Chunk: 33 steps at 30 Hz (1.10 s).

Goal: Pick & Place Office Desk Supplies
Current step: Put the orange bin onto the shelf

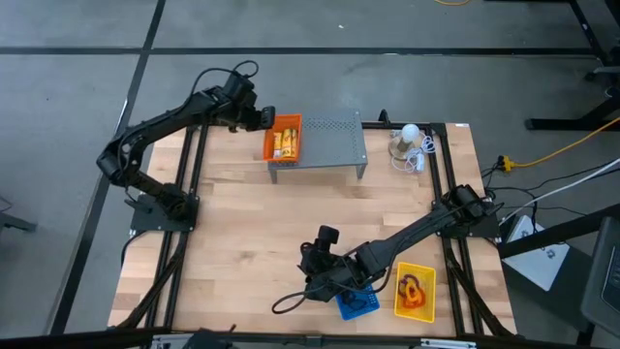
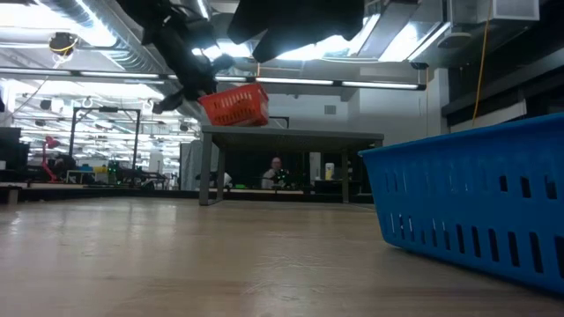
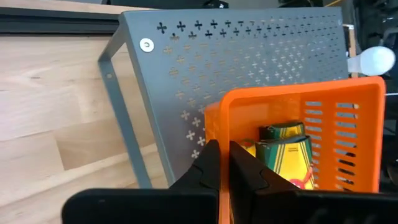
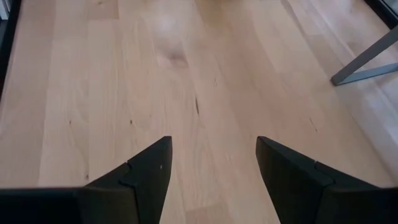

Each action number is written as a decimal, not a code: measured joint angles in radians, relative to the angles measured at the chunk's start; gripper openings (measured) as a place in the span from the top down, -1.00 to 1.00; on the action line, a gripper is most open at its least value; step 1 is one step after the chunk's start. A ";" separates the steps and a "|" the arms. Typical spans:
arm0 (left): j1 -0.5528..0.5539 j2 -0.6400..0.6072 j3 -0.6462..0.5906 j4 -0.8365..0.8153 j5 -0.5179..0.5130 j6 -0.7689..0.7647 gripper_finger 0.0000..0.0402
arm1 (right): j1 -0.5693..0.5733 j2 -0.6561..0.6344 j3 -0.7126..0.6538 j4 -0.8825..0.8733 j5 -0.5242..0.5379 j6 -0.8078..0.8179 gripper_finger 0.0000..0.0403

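Left gripper (image 3: 222, 163): pinched on the orange basket (image 1: 283, 139) wall, holding it above the shelf (image 1: 325, 143) edge
Supplies: yellow packets (image 3: 283, 149) inside that basket
Right gripper (image 4: 211, 168): part open, empty, low near the blue basket (image 1: 356, 303)
Doing it well: keep the basket level, lower it squarely onto the shelf

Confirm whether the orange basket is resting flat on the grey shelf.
No: the low view shows the orange basket tilted above the shelf.
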<state>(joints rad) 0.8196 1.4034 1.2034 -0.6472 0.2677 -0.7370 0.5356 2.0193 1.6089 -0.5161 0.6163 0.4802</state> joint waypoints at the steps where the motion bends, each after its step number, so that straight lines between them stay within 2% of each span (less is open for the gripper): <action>1: 0.000 0.003 0.000 0.001 -0.002 0.000 0.98 | 0.000 0.000 0.000 0.000 0.000 -0.003 -0.16; 25: 0.006 0.001 -0.001 0.022 -0.062 -0.029 0.97 | 0.000 0.000 0.000 0.000 -0.004 -0.018 -0.16; 33: -0.041 0.001 -0.002 0.059 -0.120 -0.085 0.97 | -0.006 0.000 0.000 0.000 -0.004 -0.020 -0.16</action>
<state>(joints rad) 0.7789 1.4048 1.2015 -0.5881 0.1476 -0.8220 0.5297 2.0190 1.6089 -0.5159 0.6125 0.4603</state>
